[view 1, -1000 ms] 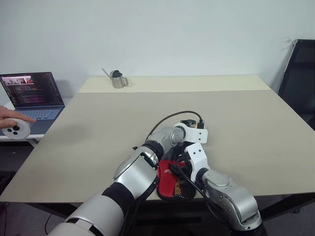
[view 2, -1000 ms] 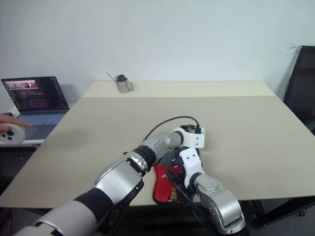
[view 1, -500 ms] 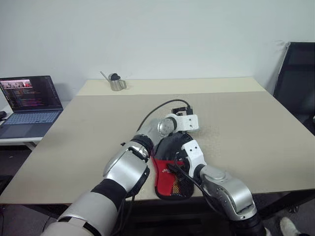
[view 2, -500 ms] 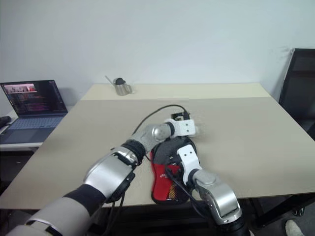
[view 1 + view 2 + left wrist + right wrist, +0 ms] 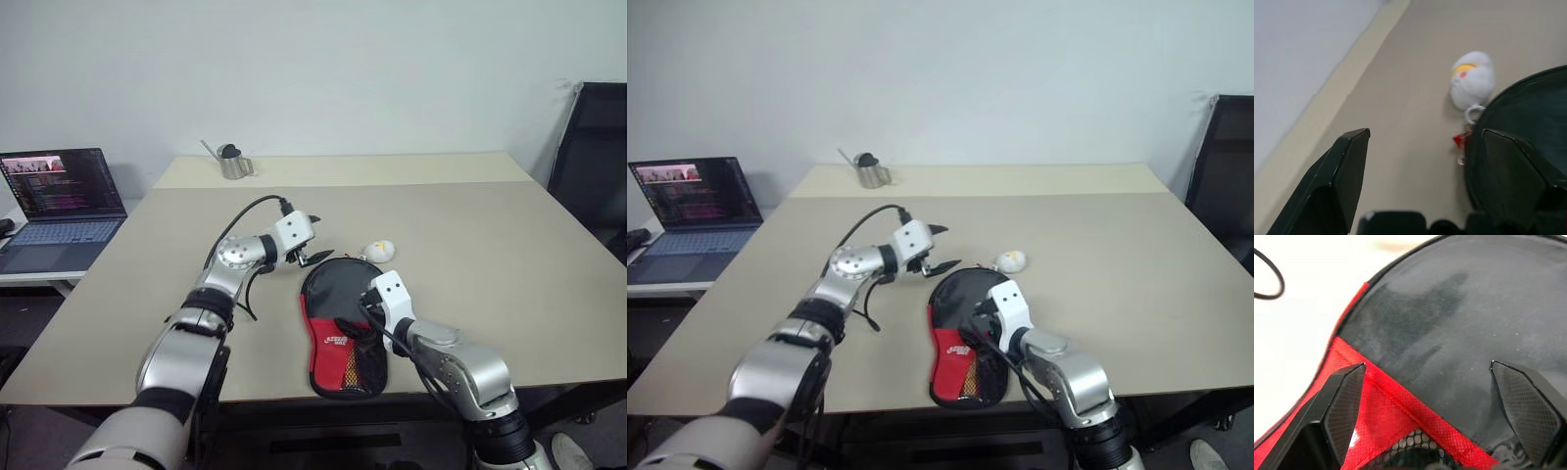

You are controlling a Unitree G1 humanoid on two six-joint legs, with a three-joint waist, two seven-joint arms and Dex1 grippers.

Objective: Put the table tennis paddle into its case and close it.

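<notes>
The case [image 5: 337, 311] lies flat near the table's front edge, its black round end pointing away and its red part with the mesh pocket [image 5: 355, 367] nearest me. The table tennis paddle is hidden. A white plush charm [image 5: 379, 249] rests on the table at the case's far rim. My left gripper [image 5: 313, 240] hangs open and empty just left of that far rim; the left wrist view has the charm [image 5: 1472, 81] and the case rim [image 5: 1528, 112] ahead of its fingers [image 5: 1337, 181]. My right gripper [image 5: 361, 318] is open low over the case, its fingers [image 5: 1344, 401] straddling the black and red fabric [image 5: 1449, 323].
A small metal watering can [image 5: 233, 162] stands at the table's far left. An open laptop [image 5: 61, 201] sits on a side surface to the left. A black chair [image 5: 593, 147] is at the right. The beige table [image 5: 470, 225] reaches far beyond the case.
My left arm has swung left off the case and its gripper has opened wider. The case's black top is uncovered. The right gripper has hardly moved. The camera has shifted.
</notes>
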